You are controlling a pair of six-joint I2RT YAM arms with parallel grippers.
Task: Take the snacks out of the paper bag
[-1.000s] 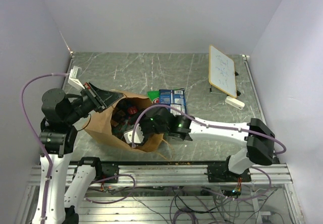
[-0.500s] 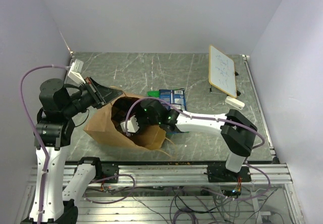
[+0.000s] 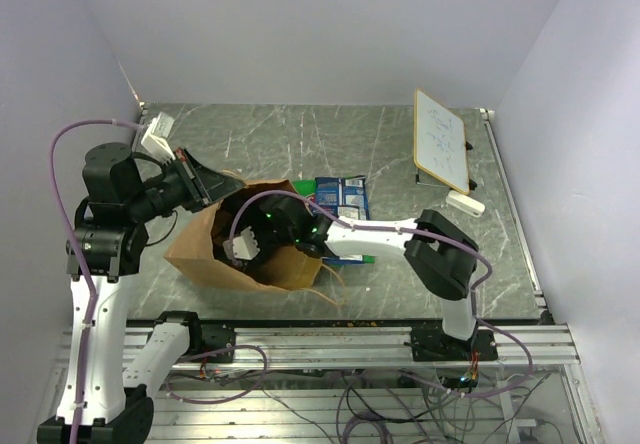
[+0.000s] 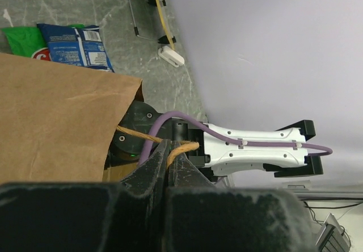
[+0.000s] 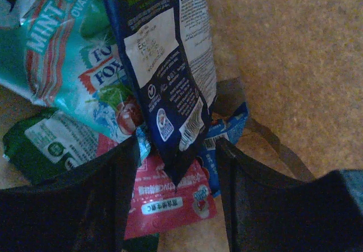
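Note:
The brown paper bag lies on its side, mouth open toward the back right. My left gripper is shut on the bag's looped paper handle and holds the rim up. My right arm reaches into the mouth; its fingers are hidden there in the top view. In the right wrist view my right gripper is open inside the bag, with the lower corner of a dark blue packet between its jaws. A teal mint packet, a red packet and a green packet lie beneath. A blue Burts packet lies outside.
A green packet lies beside the blue one behind the bag. The white framed board stands at the back right with a small white block in front of it. Grey walls close in the table on three sides.
My right arm has pushed further left and deeper into the bag. My left gripper has barely moved, still holding the handle, and the bag mouth has opened wider.

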